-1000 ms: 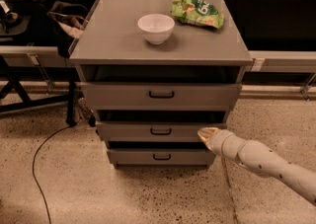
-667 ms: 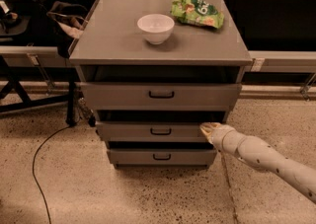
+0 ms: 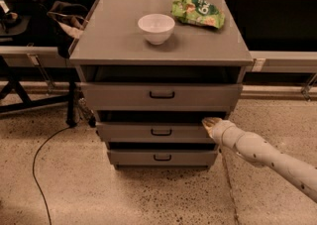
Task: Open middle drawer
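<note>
The grey cabinet [image 3: 119, 45] has three stacked drawers. The middle drawer [image 3: 129, 132] has a wide flat grey front and a small black loop handle [image 3: 161, 132] at its centre. A dark gap shows above its front. My gripper [image 3: 208, 122] is at the right end of that front, at its top edge, well right of the handle. The pale arm [image 3: 267, 157] reaches in from the lower right. The top drawer [image 3: 114, 96] is above and the bottom drawer [image 3: 129, 157] below.
A white bowl [image 3: 156, 28] and a green snack bag [image 3: 197, 11] lie on the cabinet top. A black cable [image 3: 39, 154] runs over the speckled floor at left. A black stand and a bag [image 3: 69, 21] are behind at left.
My gripper has moved level, to the top edge of the middle drawer's front at its right end. The drawers look unmoved.
</note>
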Controlling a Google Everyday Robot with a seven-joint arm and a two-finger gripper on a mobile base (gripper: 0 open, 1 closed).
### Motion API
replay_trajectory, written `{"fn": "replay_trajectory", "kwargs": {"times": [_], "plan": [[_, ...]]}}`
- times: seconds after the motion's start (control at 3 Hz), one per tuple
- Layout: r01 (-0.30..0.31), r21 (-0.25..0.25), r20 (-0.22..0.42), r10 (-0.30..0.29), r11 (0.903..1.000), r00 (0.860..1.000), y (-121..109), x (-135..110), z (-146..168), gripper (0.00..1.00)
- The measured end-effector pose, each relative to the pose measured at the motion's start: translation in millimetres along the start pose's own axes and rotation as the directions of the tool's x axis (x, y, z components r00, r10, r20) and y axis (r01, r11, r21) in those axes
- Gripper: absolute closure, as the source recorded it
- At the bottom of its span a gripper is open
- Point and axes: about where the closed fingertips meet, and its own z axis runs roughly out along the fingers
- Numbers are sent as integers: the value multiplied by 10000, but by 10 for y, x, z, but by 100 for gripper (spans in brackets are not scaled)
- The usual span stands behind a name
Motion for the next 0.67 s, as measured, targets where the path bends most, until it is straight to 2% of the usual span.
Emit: {"fn": "replay_trajectory", "kwargs": {"times": [0.67], "plan": [[-368, 361, 20, 368, 9987, 9993, -90, 11, 283, 100]]}}
